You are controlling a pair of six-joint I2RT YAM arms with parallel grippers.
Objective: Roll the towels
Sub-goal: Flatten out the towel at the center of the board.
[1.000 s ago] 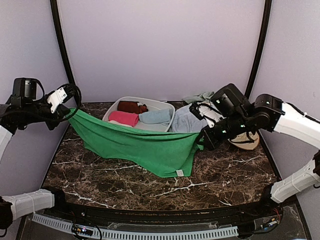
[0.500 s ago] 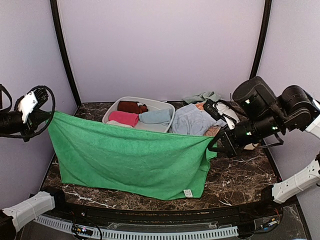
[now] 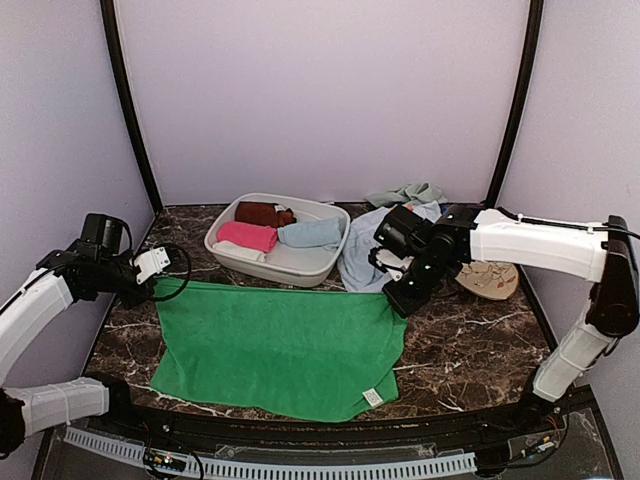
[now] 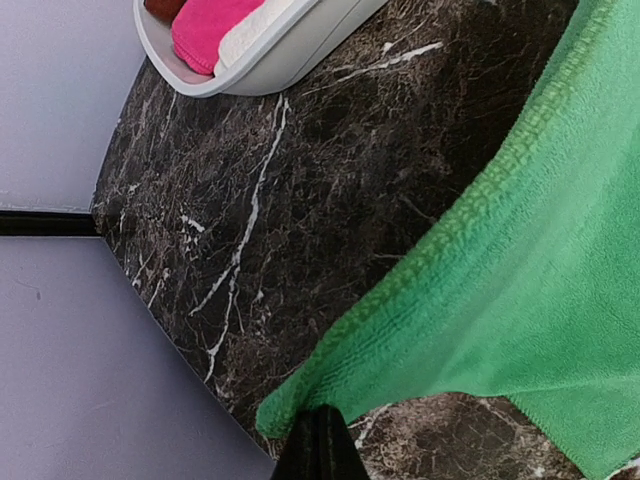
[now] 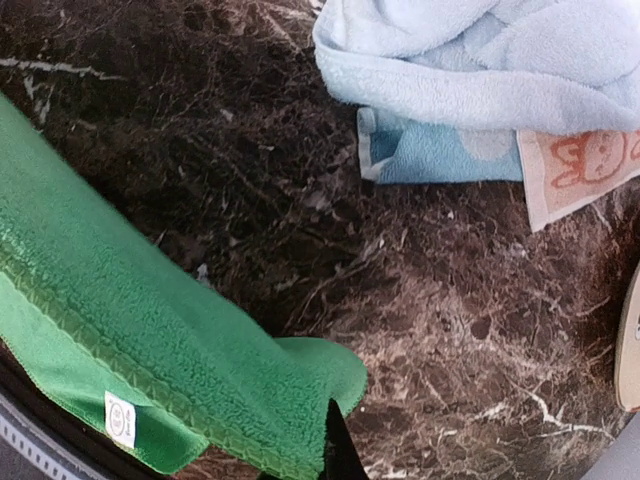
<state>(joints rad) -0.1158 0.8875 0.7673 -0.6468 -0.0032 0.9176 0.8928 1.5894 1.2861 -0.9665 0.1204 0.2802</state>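
Near side of basin [image 3: 292, 266], green towel [image 3: 275, 345] being lowered onto table [image 3: 470, 345] — far corners pinched. L gripper [image 3: 158, 287] jaws clamped tight on left corner; R gripper [image 3: 397, 300] likewise on right corner. Pale blue towel [image 3: 365, 255] heaped right of basin.

Top view looks down over the table [image 3: 470, 350]; both close wrist views share the green towel [image 3: 270, 345].
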